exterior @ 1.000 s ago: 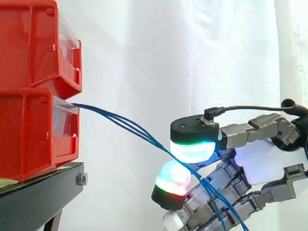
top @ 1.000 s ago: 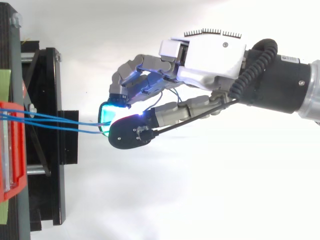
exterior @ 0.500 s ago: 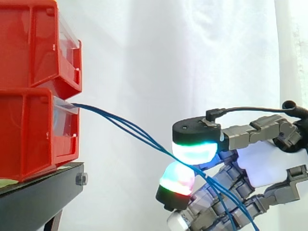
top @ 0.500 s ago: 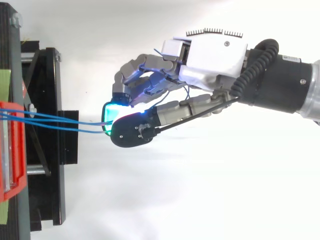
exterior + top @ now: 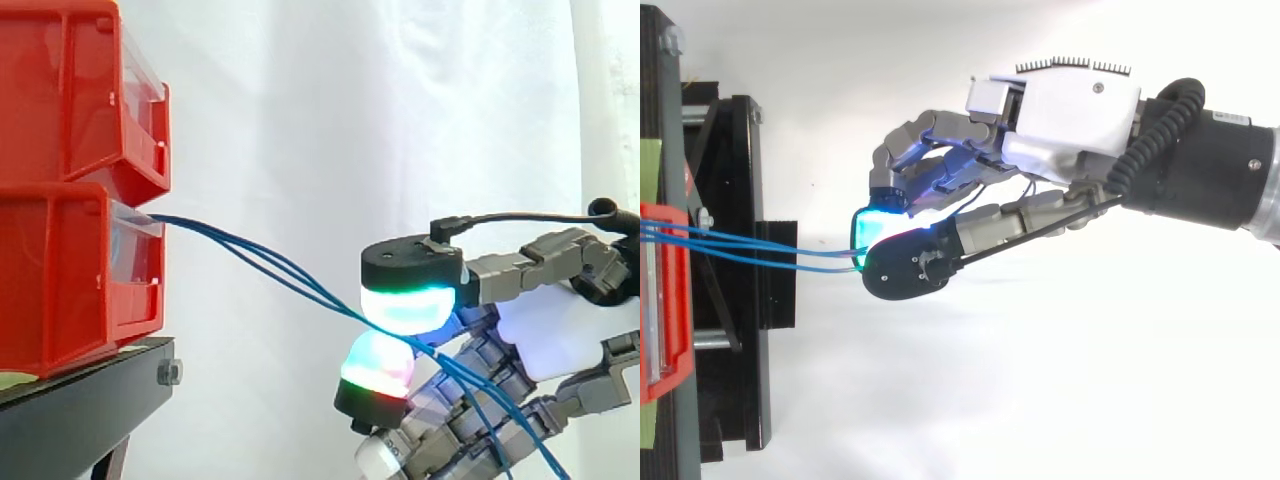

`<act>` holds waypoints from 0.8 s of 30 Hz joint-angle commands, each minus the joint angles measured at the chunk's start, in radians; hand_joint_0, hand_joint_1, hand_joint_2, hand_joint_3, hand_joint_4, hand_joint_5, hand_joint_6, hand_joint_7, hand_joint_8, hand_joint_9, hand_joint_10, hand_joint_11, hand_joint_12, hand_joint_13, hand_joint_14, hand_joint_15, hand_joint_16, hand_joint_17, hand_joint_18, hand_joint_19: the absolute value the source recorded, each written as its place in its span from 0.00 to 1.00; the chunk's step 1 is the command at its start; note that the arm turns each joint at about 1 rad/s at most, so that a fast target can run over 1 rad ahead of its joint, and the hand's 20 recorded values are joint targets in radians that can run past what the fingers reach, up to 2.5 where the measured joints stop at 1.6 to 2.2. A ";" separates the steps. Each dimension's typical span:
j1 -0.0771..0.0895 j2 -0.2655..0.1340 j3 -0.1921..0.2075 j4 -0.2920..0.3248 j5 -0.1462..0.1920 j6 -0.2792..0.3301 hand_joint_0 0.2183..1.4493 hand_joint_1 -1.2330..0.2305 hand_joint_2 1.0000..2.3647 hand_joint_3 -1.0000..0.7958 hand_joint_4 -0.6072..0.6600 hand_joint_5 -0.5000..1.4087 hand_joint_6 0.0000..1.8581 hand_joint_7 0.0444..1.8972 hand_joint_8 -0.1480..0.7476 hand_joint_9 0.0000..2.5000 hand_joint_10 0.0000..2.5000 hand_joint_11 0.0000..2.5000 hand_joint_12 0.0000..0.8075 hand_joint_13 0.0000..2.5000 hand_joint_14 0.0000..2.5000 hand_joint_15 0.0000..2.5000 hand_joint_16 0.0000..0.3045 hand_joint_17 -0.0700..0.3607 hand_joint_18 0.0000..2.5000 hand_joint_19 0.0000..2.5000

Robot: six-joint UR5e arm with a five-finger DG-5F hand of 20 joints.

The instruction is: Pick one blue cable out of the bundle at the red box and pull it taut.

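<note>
White curtain behind everything, soft vertical folds, brighter band near the right edge. Black stand at lower left in side view, its top edge sloping up to the right. 1 hex bolt on the front corner, a leg angling down beneath. Thin green strip lies on the stand top at the left edge. Upper red bin at top left, its clear front panel leaning outward. Top view: stand runs vertically along the left edge. 1 silver rod crosses it near the bottom, a black block juts right, 1 screw sits in the top corner.
</note>
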 commanded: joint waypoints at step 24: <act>0.002 0.000 0.030 -0.042 0.002 0.027 0.49 0.21 0.01 0.38 0.46 0.14 0.49 0.45 0.40 0.21 0.00 0.12 0.35 0.12 0.00 0.02 0.11 0.34 0.11 0.00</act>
